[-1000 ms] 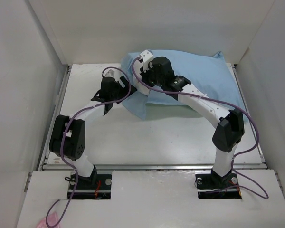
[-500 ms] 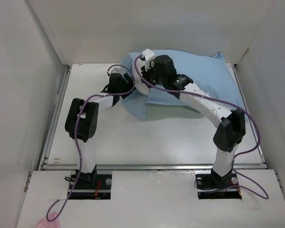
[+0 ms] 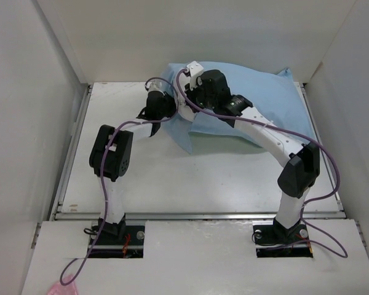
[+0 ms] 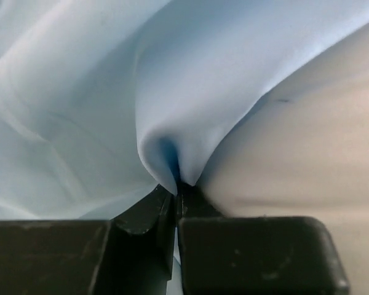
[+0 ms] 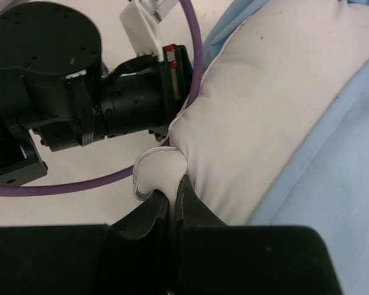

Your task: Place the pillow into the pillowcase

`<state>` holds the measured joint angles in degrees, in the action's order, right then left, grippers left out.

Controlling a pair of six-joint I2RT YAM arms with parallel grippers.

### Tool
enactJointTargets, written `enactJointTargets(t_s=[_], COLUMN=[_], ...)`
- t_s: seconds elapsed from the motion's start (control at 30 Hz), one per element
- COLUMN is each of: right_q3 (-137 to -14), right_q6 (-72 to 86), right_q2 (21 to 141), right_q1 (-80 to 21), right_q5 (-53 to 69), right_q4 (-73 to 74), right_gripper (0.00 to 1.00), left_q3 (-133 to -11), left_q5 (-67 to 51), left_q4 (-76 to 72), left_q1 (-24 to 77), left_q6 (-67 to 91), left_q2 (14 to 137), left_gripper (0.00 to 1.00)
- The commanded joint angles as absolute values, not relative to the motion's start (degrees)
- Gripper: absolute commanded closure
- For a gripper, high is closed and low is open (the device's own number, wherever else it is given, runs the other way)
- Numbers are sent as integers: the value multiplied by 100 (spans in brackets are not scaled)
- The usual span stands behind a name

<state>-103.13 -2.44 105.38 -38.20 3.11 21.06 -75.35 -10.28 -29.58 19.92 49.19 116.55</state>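
The light blue pillowcase (image 3: 258, 95) lies bulging at the back of the table, with the white pillow (image 5: 277, 104) mostly inside it. The pillow's corner sticks out of the case's left opening. My left gripper (image 4: 176, 187) is shut on a pinched fold of the pillowcase (image 4: 190, 74) at that opening. My right gripper (image 5: 174, 184) is shut on the pillow's exposed corner, blue cloth (image 5: 332, 203) lying beside it. In the top view both grippers meet at the case's left end, the left gripper (image 3: 162, 110) just left of the right gripper (image 3: 187, 110).
White walls close in the table (image 3: 172, 178) on the left, right and back. The left arm's wrist and its purple cable (image 5: 80, 184) sit right next to the right gripper. The right arm (image 3: 264, 132) reaches across the pillowcase's front edge.
The left arm swung right and forward to the pillowcase's opening, and its gripper went from open to shut on the blue fabric. The right gripper kept hold of the pillow corner.
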Motion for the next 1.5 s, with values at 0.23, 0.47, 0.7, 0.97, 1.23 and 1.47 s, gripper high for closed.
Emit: enactJointTargets(t_s=[0.23, 0.47, 0.7, 0.97, 1.23, 1.47], right_q3=[-10406, -11004, -10838, -10108, -9149, -9202], right_q6=[9, 246, 606, 272, 703, 948], right_q2=[10827, 12312, 12639, 11419, 9414, 9229], right_q1=[-4007, -4333, -4412, -4412, -4271, -4219], right_q5=[-3083, -3726, -2156, 1299, 1845, 531], right_q4=[1609, 1811, 2040, 1398, 396, 1184], right_gripper=[100, 100, 100, 15, 8, 11], left_q3=[-5134, -4641, -4877, -5168, -4983, -4931], left_q5=[-448, -369, -246, -615, -791, -624], left_q4=[-2964, -2207, -1819, -1565, -1389, -792], left_q1=[1907, 1960, 1960, 1960, 1960, 1960], left_q6=[3745, 3577, 3410, 3297, 3296, 3077], left_q2=[8993, 7666, 6943, 6891, 6259, 5634], left_gripper=[100, 100, 100, 100, 100, 100])
